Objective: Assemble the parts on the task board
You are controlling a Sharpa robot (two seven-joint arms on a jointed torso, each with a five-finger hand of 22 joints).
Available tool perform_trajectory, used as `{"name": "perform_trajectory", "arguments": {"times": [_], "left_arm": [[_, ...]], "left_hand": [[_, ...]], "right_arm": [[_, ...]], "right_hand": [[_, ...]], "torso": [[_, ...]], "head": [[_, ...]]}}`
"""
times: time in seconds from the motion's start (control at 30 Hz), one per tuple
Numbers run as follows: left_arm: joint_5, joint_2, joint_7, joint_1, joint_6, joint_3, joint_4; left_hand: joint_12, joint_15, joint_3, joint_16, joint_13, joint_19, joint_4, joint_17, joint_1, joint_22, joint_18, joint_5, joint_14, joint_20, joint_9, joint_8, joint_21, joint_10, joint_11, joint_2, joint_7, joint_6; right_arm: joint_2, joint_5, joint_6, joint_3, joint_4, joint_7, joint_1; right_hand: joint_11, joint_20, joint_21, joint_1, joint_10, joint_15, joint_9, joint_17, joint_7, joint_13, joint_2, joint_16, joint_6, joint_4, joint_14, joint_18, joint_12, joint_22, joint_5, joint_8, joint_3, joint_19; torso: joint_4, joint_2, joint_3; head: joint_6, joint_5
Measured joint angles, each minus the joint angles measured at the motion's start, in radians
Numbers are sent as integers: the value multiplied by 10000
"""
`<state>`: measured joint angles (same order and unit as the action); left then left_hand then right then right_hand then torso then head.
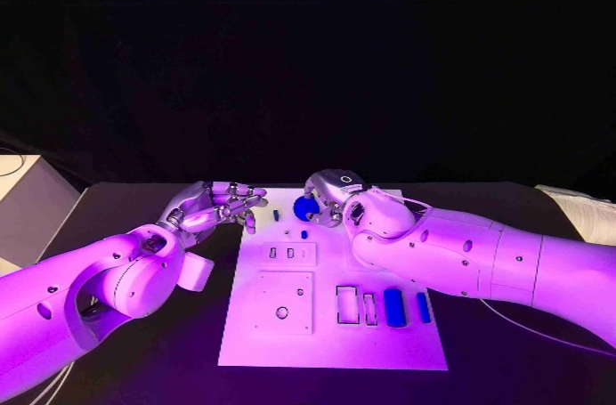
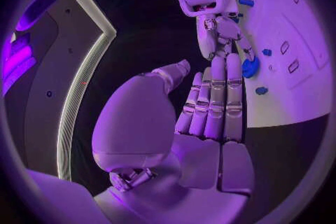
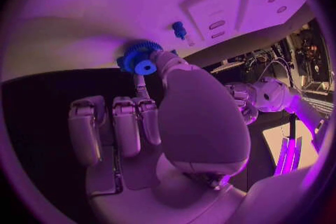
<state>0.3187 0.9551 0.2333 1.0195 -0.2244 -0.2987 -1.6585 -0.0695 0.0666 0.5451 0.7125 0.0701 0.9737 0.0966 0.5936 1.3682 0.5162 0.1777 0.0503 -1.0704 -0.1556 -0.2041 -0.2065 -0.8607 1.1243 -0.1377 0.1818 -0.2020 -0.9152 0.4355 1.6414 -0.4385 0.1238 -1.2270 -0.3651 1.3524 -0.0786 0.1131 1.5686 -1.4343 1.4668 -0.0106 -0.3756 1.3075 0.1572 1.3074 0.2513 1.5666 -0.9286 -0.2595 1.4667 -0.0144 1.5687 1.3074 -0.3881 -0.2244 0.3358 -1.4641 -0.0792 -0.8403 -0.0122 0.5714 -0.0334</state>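
Your right robot hand [image 1: 344, 200] pinches the gear [image 1: 305, 208]; left robot hand [image 1: 215, 206] hangs empty, fingers apart. Lower the gear squarely onto the board [image 1: 336, 334].

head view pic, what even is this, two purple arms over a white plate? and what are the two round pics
It is a robot with two white arms, each ending in a silver many-fingered hand; coloured light tints everything. The head view looks down from the robot's head at a black table. The two round pictures come from fisheye cameras at the wrists, each looking past its own hand.

On the table lies the white task board, with small blue parts such as two upright bars near its right edge.

The right hand holds a blue gear between its fingertips, close above the far end of the board. The left hand holds nothing, its fingers lying straight together beside the board's far left corner.
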Motion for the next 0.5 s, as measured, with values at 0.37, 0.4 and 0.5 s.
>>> {"name": "perform_trajectory", "arguments": {"times": [0.37,0.4,0.5], "left_arm": [[4,1,-13,0,6,0,5],[5,-2,-15,0,6,0,6],[7,-4,-19,0,6,0,10]], "left_hand": [[0,0,0,0,0,0,0,-1,0,-1,0,0,0,0,1,0,0,0,0,0,0,0],[0,0,0,0,0,0,0,-1,0,-1,0,0,0,0,1,0,0,0,0,0,0,0],[0,0,0,0,0,0,0,-1,0,-1,0,0,0,0,1,0,0,0,0,0,0,0]], "right_arm": [[-25,-53,112,27,113,6,-24],[-27,-74,126,30,115,15,-24],[-29,-142,167,35,114,41,-23]], "right_hand": [[-120,37,0,611,9,-73,202,6,237,-1,-113,0,630,-286,-2,0,0,-1,688,559,-577,-38],[-121,37,0,742,10,-73,202,5,237,-1,-204,0,630,-297,-2,0,0,-1,525,568,-647,-37],[-121,37,0,895,10,-73,202,5,238,-1,-283,0,630,-319,-2,0,0,4,433,568,-679,-37]], "torso": [[11,-4,-2],[10,-4,-2],[4,-4,-2]], "head": [[4,-15],[4,-19],[10,-22]]}}
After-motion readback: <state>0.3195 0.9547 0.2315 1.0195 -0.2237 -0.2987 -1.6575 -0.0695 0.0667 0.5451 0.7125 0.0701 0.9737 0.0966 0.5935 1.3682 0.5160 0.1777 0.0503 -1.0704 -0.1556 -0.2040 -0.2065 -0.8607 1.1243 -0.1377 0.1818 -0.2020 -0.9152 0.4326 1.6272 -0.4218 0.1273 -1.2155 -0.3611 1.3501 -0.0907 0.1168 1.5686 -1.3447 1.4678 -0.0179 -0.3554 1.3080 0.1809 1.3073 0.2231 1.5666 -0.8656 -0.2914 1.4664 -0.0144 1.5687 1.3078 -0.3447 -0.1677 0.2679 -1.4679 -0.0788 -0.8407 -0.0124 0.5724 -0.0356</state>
